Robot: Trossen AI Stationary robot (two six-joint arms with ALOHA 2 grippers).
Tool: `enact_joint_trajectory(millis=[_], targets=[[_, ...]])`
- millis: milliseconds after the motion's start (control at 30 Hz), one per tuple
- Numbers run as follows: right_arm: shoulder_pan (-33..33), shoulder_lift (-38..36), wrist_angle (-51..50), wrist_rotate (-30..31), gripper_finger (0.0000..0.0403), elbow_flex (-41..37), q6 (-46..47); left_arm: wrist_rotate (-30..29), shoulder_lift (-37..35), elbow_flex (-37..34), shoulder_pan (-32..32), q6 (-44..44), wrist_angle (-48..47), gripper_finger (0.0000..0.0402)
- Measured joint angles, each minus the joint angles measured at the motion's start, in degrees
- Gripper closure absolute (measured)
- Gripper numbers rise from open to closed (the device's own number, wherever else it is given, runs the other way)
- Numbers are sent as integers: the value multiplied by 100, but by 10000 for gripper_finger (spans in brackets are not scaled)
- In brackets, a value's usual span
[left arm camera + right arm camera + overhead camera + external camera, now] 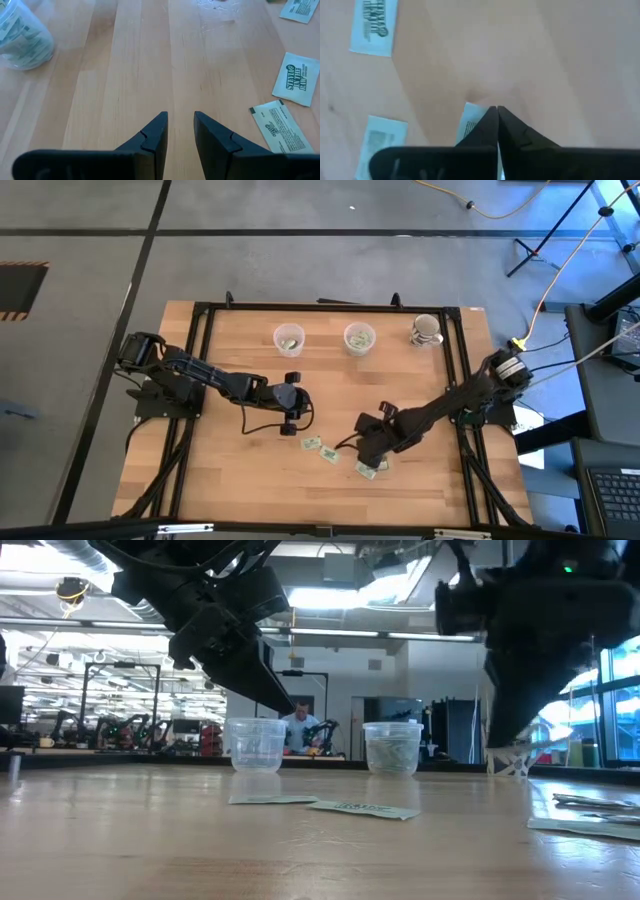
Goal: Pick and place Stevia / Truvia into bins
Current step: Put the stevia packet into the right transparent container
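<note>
Wooden table [230,480], with a small scatter of paper near its front edge. Down among that scatter, the right gripper [368,448]: fingertips pressed fully together, nipping what looks like the corner of one Stevia sachet [469,120]. Gripped by the edge, presumably, because a flat packet offers nothing else to hold. Cannot tell yet whether lifted or lying on the wood.

Two more loose sachets [313,443] just beside, flat and label-up, apart from each other and so easy to take singly.

Toward the table's far side, well apart from the pinch point, the two clear cups [289,339], side by side, each already holding packets. Placed within reach of both arms, by the look of it. Beside them, toward the right arm's side, a white patterned mug [426,331], seemingly no part of the job.

Hovering over bare wood left of the scatter, the left gripper [180,116]: fingers a little apart, nothing between them. Held clear, most likely, to leave room for the other arm while staying near enough for the packets alongside.

Likely next: a lift straight up, then a carry across to a cup.
</note>
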Motion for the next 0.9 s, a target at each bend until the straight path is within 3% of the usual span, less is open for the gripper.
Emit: enact_joint_trajectory(millis=[200, 400, 633, 767, 900], targets=[[-374, -428, -129, 642, 402, 331, -1065, 0, 0, 0, 0, 0, -11, 313], [-1248, -898, -239, 1111, 402, 734, -2843, 0, 0, 0, 0, 0, -10, 313], [-2713, -1143, 122, 1035, 402, 828, -4666, 0, 0, 2, 0, 0, -7, 313], [-3469, -1000, 682, 426, 403, 775, -5360, -13, 0, 0, 1, -1, -11, 313], [-4088, -790, 921, 345, 403, 747, -5720, -15, 0, 1, 2, 0, -11, 313]])
